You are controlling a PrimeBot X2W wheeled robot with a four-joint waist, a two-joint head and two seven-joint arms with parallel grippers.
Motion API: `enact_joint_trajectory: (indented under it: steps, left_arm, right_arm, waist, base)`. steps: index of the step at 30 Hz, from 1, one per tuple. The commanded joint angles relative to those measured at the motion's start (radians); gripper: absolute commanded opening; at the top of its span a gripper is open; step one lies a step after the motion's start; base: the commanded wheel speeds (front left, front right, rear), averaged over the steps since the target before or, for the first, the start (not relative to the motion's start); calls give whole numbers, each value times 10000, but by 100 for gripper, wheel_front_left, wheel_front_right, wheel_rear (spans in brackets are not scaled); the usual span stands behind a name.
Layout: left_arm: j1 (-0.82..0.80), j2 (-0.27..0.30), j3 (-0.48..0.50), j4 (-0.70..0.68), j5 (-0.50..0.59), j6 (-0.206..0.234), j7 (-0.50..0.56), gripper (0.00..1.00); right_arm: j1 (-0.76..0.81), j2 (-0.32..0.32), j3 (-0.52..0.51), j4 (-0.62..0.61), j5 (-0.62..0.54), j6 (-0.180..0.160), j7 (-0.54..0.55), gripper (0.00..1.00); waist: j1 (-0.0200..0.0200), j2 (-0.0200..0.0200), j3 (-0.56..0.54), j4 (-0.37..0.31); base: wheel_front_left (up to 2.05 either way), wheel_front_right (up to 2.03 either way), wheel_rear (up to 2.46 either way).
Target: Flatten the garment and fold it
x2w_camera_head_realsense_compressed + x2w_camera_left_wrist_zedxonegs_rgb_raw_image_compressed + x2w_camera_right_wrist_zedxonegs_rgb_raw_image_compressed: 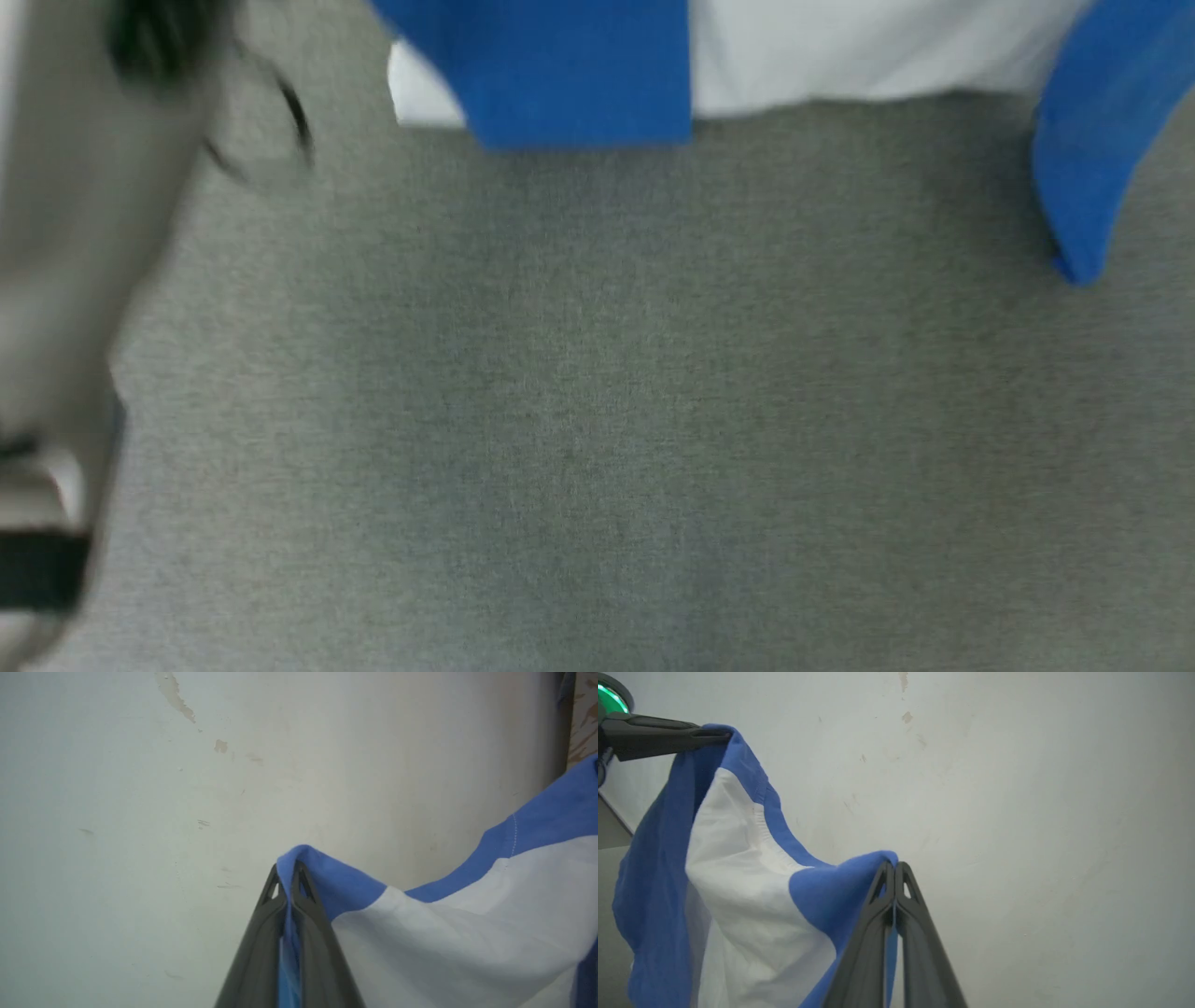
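Note:
The garment (738,882) hangs in the air between my two grippers, white in the body with bright blue at the shoulders and sleeves. My left gripper (288,870) is shut on a blue shoulder fold of the garment (467,933). My right gripper (894,867) is shut on the other blue shoulder, and the left gripper (714,735) shows at the upper left of that view, pinching its end. In the blurred head view the garment's (840,56) lower edge and two blue sleeves hang at the top of the picture over grey cloth.
A grey cloth-covered surface (607,420) lies below the hanging hem. A pale scuffed wall (140,812) stands behind the garment. A blurred pale forearm (65,280) runs down the head view's left edge.

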Motion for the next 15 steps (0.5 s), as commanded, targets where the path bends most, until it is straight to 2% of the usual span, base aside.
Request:
enact_joint_trajectory:
  steps: [1, 4, 8, 15]
  left_arm:
    - [-452, -86, -35, 291, 206, -101, -106, 0]
    - [-2139, -397, -92, 1612, 805, -312, -693, 0]
    - [-3720, -705, -94, 3126, 1401, -387, -1745, 0]
    - [-5288, -1082, -114, 4776, 1988, -279, -3379, 0]
  right_arm:
    - [-503, 187, 226, 273, -203, -9, -95, 0]
    - [-2499, 689, 1041, 1664, -861, -9, -406, 0]
    - [-4533, 1414, 1686, 3603, -1478, -9, -1111, 0]
    - [-6155, 2060, 2288, 5590, -1940, -9, -2067, 0]
  waist:
    - [-4, 1, 1145, 11]
    - [-4, 1, 1546, -40]
    - [-4, 1, 1822, -132]
    - [-4, 1, 2161, -340]
  base:
    - [0, 0, 0]
    - [0, 0, 0]
    - [0, 0, 0]
    - [0, 0, 0]
